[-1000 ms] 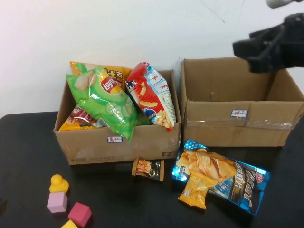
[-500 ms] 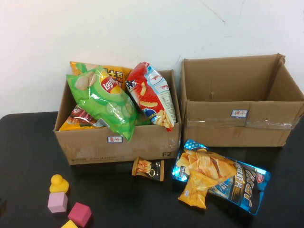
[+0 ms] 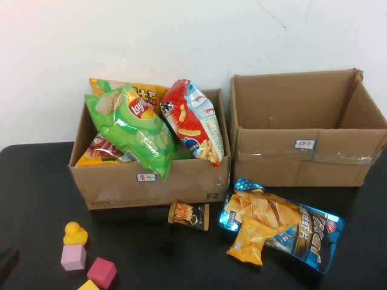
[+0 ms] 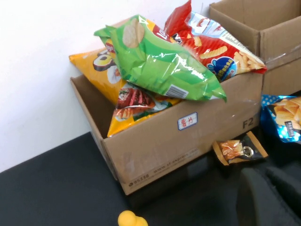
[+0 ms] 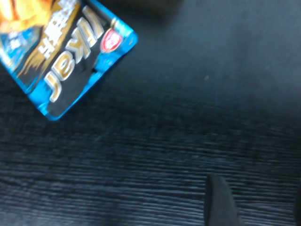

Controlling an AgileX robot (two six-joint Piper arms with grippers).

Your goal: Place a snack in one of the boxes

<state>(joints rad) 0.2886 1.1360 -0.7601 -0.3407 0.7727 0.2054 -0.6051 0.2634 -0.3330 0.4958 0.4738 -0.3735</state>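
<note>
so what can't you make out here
Right box floor: high view, behind its front wall.
Lower snacks in left box: under green bag.
Blue bag: right wrist view, cut off by edge.
Left gripper: left wrist view, dark blur near left box.
Right gripper: fingers open over table, mostly cut off.
</note>
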